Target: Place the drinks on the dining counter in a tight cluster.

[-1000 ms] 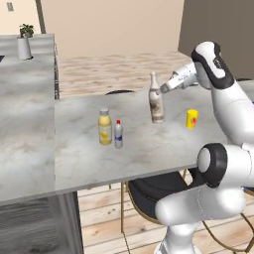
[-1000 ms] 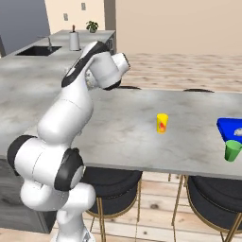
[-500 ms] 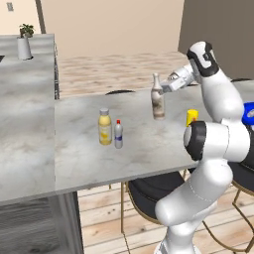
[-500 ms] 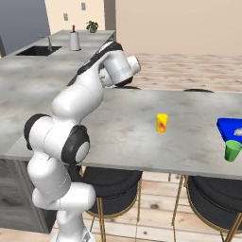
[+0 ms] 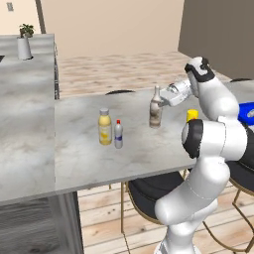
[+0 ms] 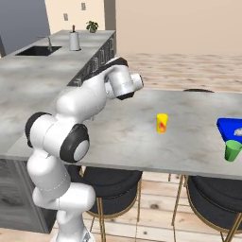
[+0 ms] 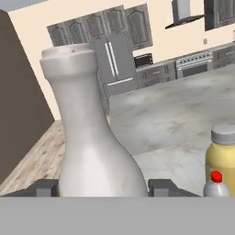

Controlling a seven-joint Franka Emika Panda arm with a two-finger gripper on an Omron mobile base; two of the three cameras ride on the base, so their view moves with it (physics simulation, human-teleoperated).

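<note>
Brown-and-white bottle [image 5: 155,111] upright on the dining counter [image 5: 84,163], clamped low on the neck by the gripper [image 5: 163,100]; in the hand view, dark fingertips [image 7: 166,187] flank the bottle [image 7: 89,137] on both sides, seemingly pressed against it. Base at or just above the slab; cannot tell whether it touches. Yellow bottle [image 5: 104,127] and red-capped bottle [image 5: 118,134] side by side at about 9 o'clock from the held one, well apart from it, near each other but with a small gap. In the hand view, same pair at 4 o'clock: yellow bottle [image 7: 222,153], red cap [image 7: 215,181].

Handling, as judgement: tall, narrow, top-heavy shape, likely rigid and smooth, so prone to tipping or slipping if taken high on the neck. Better hold low on the shoulder, kept vertical, moved slowly, set down gently. Neighbours slim and light-looking, easily knocked over by a sideways nudge.

Marbled grey slab, flat and probably slick. A small yellow cup [image 6: 162,123] at 3 o'clock from the held bottle, a blue tray [image 6: 231,130] and green cup [image 6: 232,150] farther out. Stools [image 5: 149,196] tucked under the edge, wood floor beyond. A potted plant [image 5: 25,39] on the far counter at 10 o'clock; a sink [image 6: 38,49] on the far worktop.
</note>
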